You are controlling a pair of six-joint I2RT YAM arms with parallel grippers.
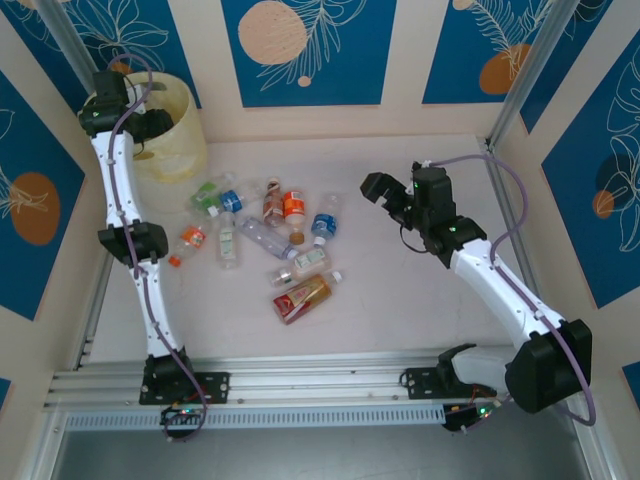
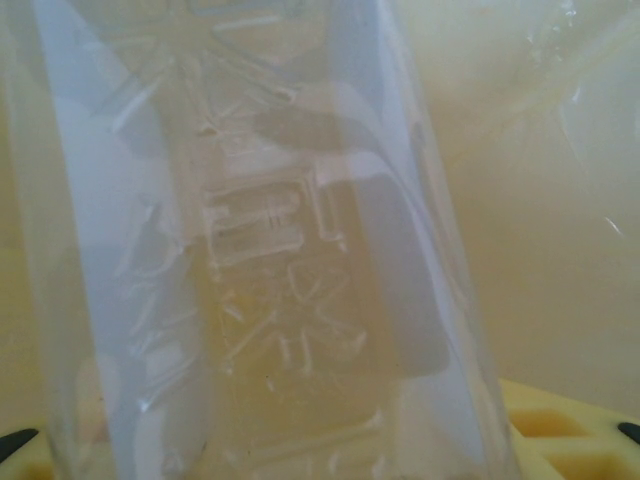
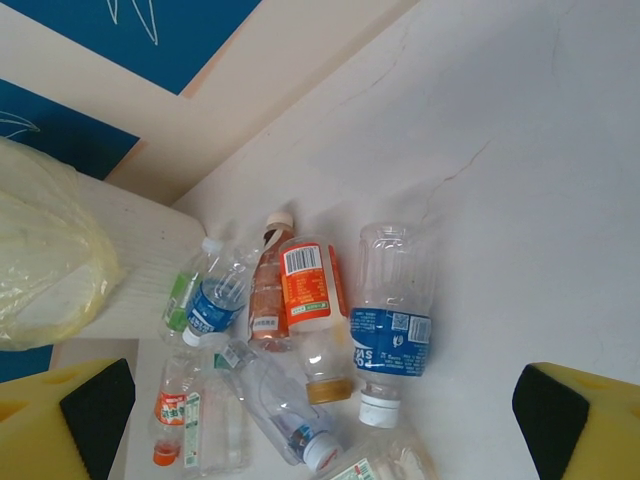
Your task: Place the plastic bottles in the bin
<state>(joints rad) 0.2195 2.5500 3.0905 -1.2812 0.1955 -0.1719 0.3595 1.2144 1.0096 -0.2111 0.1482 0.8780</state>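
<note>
- Left gripper (image 1: 150, 128) is releasing a clear bottle (image 2: 280, 260) at the bin (image 1: 185, 150) mouth.
- Right gripper (image 1: 385, 195) is spread, beside the bottles (image 1: 265, 235) on the table (image 1: 400, 300).
- Bottles likely light, crushable, slick: you should grip mid-body, gently.

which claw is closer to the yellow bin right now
Left. The left claw sits over the rim of the bin, releasing a clear bottle; the right claw hangs open well off to the side, past the scattered bottles.
</note>
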